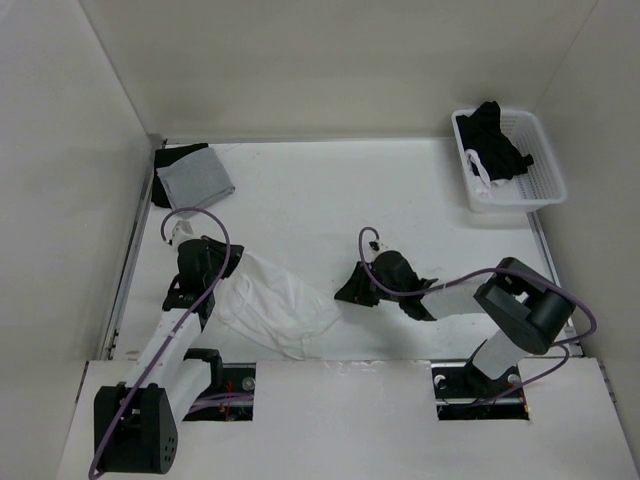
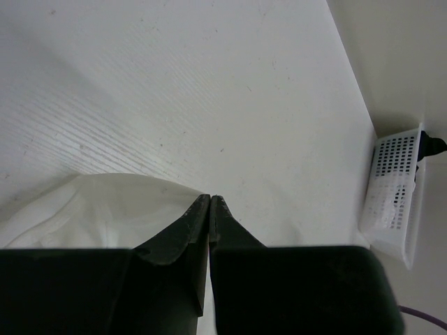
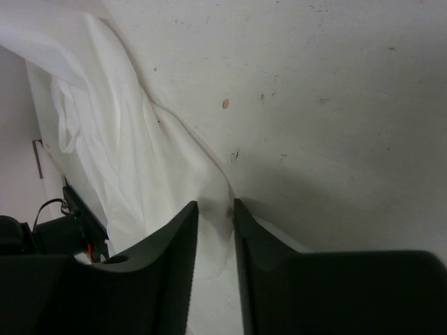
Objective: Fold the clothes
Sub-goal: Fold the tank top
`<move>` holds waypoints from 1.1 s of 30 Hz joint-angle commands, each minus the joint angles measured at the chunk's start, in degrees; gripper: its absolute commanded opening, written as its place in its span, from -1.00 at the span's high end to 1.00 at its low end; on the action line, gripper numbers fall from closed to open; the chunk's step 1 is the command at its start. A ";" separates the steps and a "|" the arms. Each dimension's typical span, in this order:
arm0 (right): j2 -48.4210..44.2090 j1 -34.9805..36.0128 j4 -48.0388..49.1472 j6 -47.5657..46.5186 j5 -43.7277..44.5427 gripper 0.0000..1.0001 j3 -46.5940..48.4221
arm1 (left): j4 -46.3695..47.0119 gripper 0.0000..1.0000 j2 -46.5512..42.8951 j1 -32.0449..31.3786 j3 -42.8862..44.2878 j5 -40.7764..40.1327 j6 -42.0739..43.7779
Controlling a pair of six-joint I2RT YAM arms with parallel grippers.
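Loose hold on the right risks a slipped fold.
Left gripper (image 2: 210, 199) jaws are pressed together, apparently pinching an edge of the white garment (image 1: 272, 305); right gripper (image 3: 215, 204) jaws stand apart, astride a raised ridge of it. The garment lies bunched at lower centre-left of the top view. Closing on too little cloth could let it slide out and crumple.

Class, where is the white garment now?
Top view: the white garment lies at the table's near edge, left of centre, between the left gripper and right gripper.
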 commanded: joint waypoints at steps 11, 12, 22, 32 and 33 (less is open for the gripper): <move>-0.56 0.67 6.97 2.54 -0.33 0.61 -3.22 | 3.14 0.97 -0.78 0.46 -0.41 0.50 0.35; -0.73 0.67 7.15 2.63 -0.33 0.68 -3.22 | 3.05 0.97 -0.95 0.46 -0.33 0.50 0.35; -32.76 0.67 -9.94 -1.49 5.98 0.92 -3.06 | -4.05 0.99 -14.37 0.46 4.14 2.09 -2.55; -63.30 12.25 -49.78 -11.96 25.92 0.91 17.06 | -19.71 0.99 -33.64 -1.91 18.03 2.17 -3.69; -64.10 14.53 -51.37 -12.31 28.12 0.91 18.56 | -20.59 0.99 -34.69 -2.61 19.00 2.17 -4.04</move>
